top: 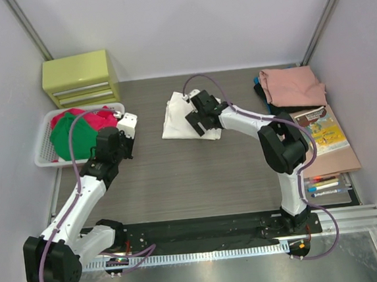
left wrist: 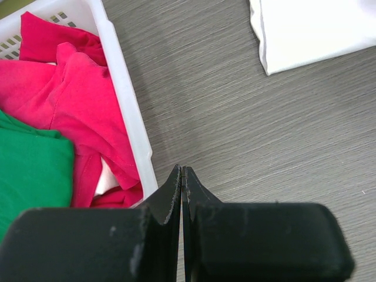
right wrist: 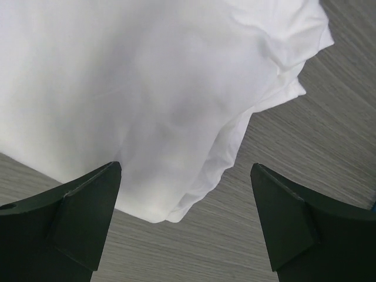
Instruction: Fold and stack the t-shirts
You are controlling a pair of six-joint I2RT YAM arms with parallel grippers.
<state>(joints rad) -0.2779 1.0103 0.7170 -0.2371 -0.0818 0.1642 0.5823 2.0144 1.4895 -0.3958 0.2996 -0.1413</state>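
The white t-shirt (top: 177, 121) lies in the middle of the counter (top: 198, 173), a soft, rumpled bundle shaped roughly like a wedge, broad along its near edge and narrowing toward the back wall. The right gripper (top: 201, 117) hangs directly over its right-hand side, jaws spread wide with nothing between them. Seen from that wrist, plain matte cloth fills the space ahead of the fingers, and a doubled, rolled corner of hem sticks out between them onto the grey wood-grain surface. The shirt is therefore below that gripper and mostly to its left, and I'd judge the right arm to be the one placed to take it. No print shows on the side facing up. The left gripper (top: 126, 124) is well apart from the white shirt, poised over the right-hand rim of the white slotted plastic basket (top: 43, 159), its black fingers pressed tight together and holding nothing. Inside the basket a crumpled red t-shirt (top: 97, 116) and a green t-shirt (top: 69, 139) sit heaped and limp. At the far right a salmon-pink t-shirt (top: 294, 85) lies folded flat, with a thin book (top: 323, 129) just in front of it.
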